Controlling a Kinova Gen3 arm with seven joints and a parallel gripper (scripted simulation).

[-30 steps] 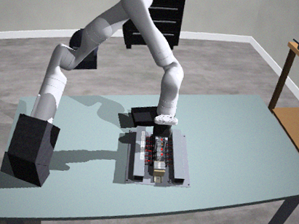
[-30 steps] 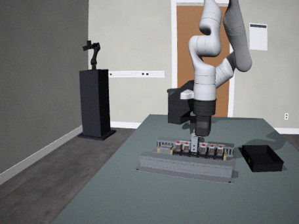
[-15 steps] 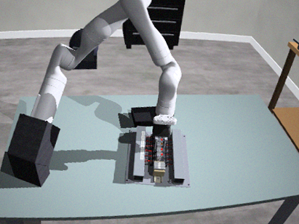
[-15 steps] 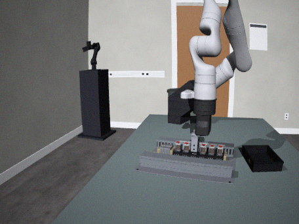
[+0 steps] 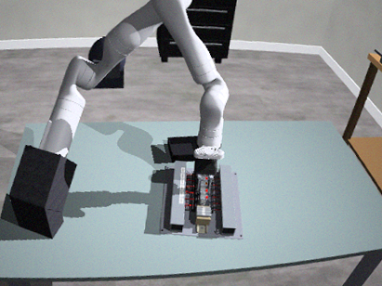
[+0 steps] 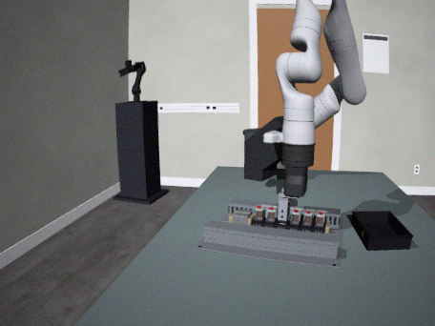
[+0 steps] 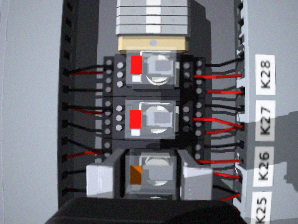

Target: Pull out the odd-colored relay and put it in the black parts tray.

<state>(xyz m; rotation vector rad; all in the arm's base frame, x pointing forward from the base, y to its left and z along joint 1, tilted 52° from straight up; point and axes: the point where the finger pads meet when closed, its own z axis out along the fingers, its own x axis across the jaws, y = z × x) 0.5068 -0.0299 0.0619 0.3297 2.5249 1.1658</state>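
Note:
The relay panel (image 5: 229,201) (image 6: 267,245) looks flat on the table, with grey ducts on both sides of its relay row. My gripper (image 6: 283,211) (image 7: 151,166) points down over the row and is shut on the relay with the orange button (image 7: 157,172), beside the K26 label (image 7: 263,167). The fingers hide its lower part, so I cannot tell how deep it sits in its socket. Red-button relays (image 7: 157,65) (image 6: 308,218) stand on both sides of it in the row. The black parts tray (image 5: 183,147) (image 6: 388,242) stands just off the panel's end and looks empty.
Tan-ended terminal blocks (image 7: 152,20) close one end of the relay row. Red and black wires run from the sockets into the ducts. A large black block (image 5: 40,191) stands under the arm's base at the left of the table.

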